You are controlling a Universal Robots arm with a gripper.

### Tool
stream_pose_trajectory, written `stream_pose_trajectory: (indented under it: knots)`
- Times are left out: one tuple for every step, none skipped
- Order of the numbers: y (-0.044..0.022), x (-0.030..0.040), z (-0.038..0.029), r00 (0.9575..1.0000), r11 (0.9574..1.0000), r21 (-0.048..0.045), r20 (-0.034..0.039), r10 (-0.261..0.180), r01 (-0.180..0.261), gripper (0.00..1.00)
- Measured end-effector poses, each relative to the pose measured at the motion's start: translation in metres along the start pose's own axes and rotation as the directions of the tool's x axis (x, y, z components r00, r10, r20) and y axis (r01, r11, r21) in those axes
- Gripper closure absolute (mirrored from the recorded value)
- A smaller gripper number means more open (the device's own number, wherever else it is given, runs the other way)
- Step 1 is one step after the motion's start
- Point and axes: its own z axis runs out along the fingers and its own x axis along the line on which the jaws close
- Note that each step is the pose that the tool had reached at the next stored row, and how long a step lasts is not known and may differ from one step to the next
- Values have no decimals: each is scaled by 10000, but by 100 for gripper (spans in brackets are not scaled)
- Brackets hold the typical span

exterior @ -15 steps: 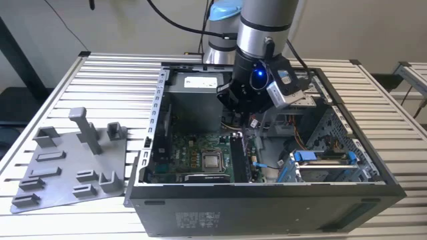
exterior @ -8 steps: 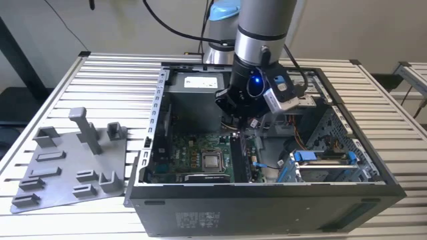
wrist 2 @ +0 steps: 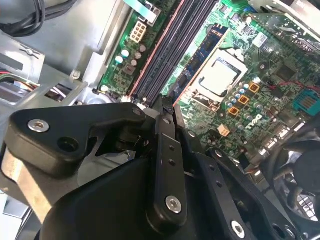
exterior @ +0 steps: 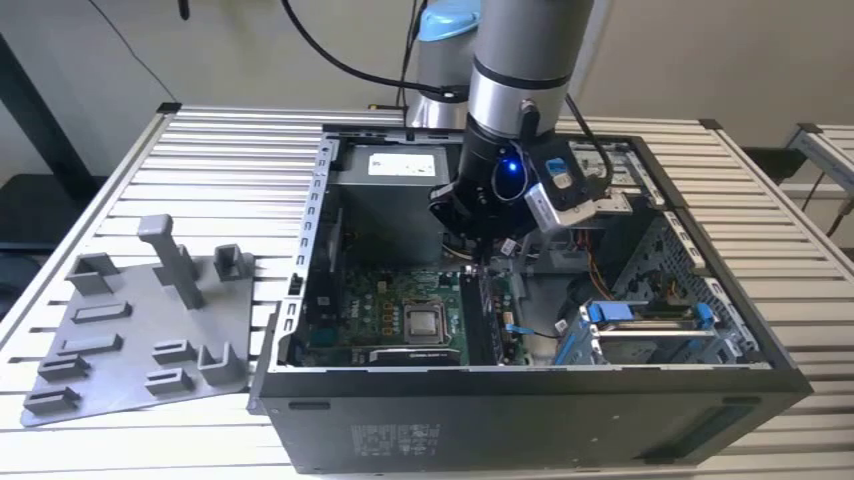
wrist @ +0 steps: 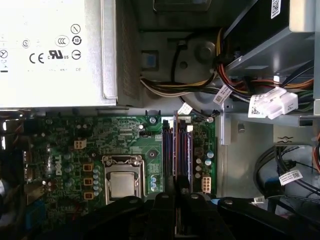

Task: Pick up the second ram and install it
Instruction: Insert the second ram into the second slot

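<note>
My gripper (exterior: 483,250) is down inside the open computer case, just above the green motherboard (exterior: 387,300). In both wrist views its black fingers (wrist 2: 167,150) stand close together over the long black slots (wrist: 185,150) beside the processor. A thin dark strip, the second ram (wrist: 175,180) seen edge-on, runs out from between the fingertips in line with the slots. Its tip (wrist 2: 167,102) pokes past the gripper (wrist 2: 167,112). The bluish stick (wrist 2: 200,60) near the processor in the second wrist view is this same held ram. I cannot tell whether the held ram touches a slot.
The silver power supply (wrist: 50,50) and a bundle of cables (wrist: 200,85) lie beyond the slots. A drive cage with blue tabs (exterior: 641,320) fills the case on the exterior view's right. A grey parts fixture (exterior: 134,340) lies on the slatted table. A fan (wrist 2: 300,170) sits near the processor (wrist: 122,182).
</note>
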Motion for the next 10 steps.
stream_pose_trajectory:
  knots:
    - [1,0,6,10000,10000,-3,0,-1,1,86]
    - [0,1,24,10000,10000,-6,2,0,0,86]
    - [0,2,40,10000,10000,-4,1,-1,1,86]
    - [0,2,59,10000,10000,-4,2,-2,2,86]
    - [-1,2,75,10000,10000,-2,-2,-2,2,86]
    - [0,3,93,10000,10000,-2,-11,-1,1,86]
    - [-1,3,109,10000,10000,0,-27,0,0,86]
    - [-3,3,122,10000,10000,0,-49,-1,1,86]
    - [-5,3,135,10000,10000,1,-71,-1,1,86]
    - [-10,3,150,10000,10000,2,-87,0,0,86]
